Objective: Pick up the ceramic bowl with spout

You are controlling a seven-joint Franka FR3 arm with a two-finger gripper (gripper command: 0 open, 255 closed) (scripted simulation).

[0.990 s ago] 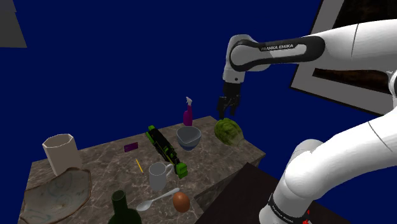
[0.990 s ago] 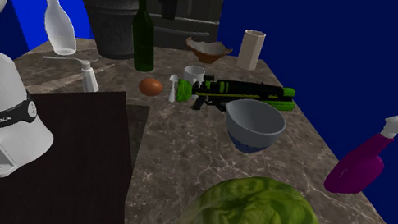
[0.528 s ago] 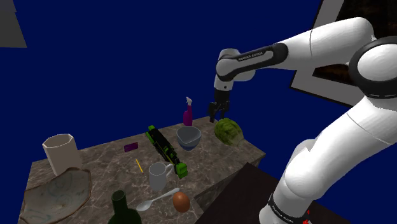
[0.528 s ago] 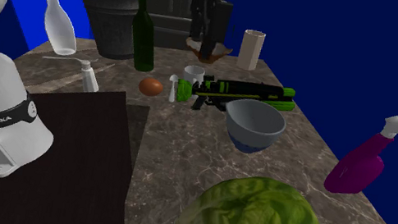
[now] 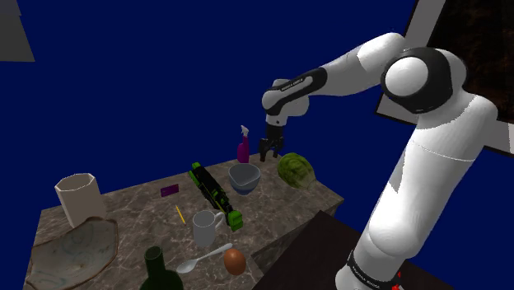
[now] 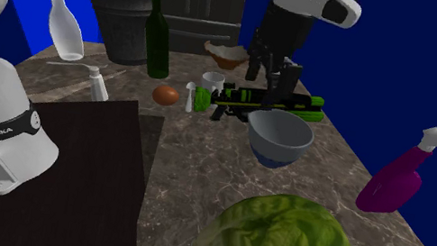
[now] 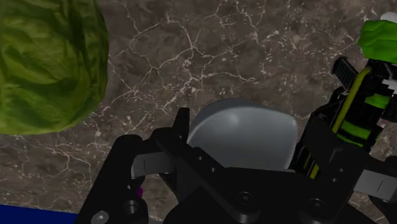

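A grey bowl (image 5: pixel 245 177) with a bluish underside stands upright on the marble tabletop (image 5: pixel 272 214), between a head of lettuce (image 5: pixel 296 169) and a green-and-black toy gun (image 5: pixel 214 194). My gripper (image 5: pixel 270 152) hangs open just above the bowl's rim on the lettuce side, not touching it. In the second exterior view the gripper (image 6: pixel 272 76) hovers over the far rim of the bowl (image 6: pixel 278 137), its fingers apart. In the wrist view the bowl (image 7: pixel 245 130) lies below the open gripper (image 7: pixel 251 156), with nothing held.
A purple spray bottle (image 6: pixel 399 180) stands by the table edge near the bowl. Farther along are a mug (image 5: pixel 206 226), an egg (image 5: pixel 235 261), a spoon (image 5: pixel 202 259), a green bottle (image 6: pixel 158 39), a beige cup (image 5: pixel 78 198) and a shallow brown bowl (image 5: pixel 70 247). The dark stand (image 6: pixel 80 177) borders the table.
The arm has swung toward the shoulder view's left, carrying the gripper from over the lettuce to above the grey bowl. The fingers have stayed open.
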